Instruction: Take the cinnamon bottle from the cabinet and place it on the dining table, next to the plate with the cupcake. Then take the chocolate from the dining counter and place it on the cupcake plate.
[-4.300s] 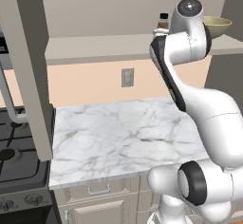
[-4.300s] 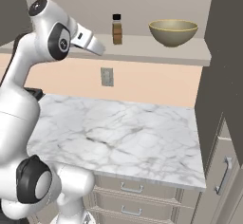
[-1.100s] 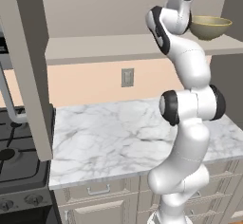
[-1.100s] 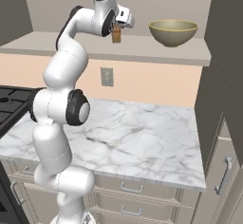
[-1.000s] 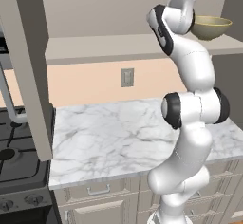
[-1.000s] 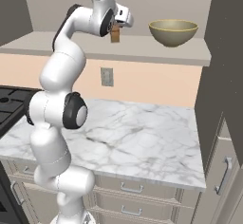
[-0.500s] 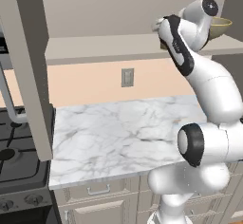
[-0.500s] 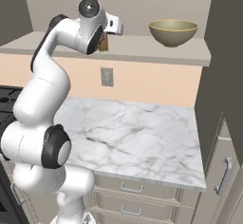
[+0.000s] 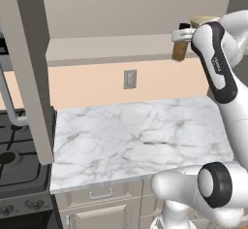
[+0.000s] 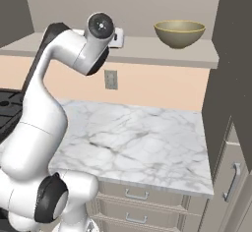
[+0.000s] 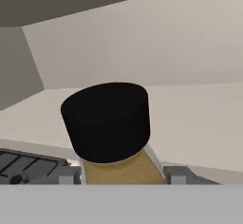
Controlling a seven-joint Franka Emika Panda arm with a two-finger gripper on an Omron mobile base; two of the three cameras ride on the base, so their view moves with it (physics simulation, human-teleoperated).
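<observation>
I'm holding the slim amber cinnamon bottle with black cap (image 9: 180, 47) in the gripper (image 9: 182, 38), clear of the beige-grey cabinet shelf (image 9: 111, 48). Table placement and the chocolate step are both remaining.

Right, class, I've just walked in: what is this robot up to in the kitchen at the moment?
The white arm is holding the cinnamon bottle in its gripper, shut on it near the black cap. The bottle hangs in the air just in front of the cabinet shelf rather than standing on it. An olive-tan bowl sits on that shelf. Below lies a white marble counter; no plate or cupcake is in sight.
</observation>
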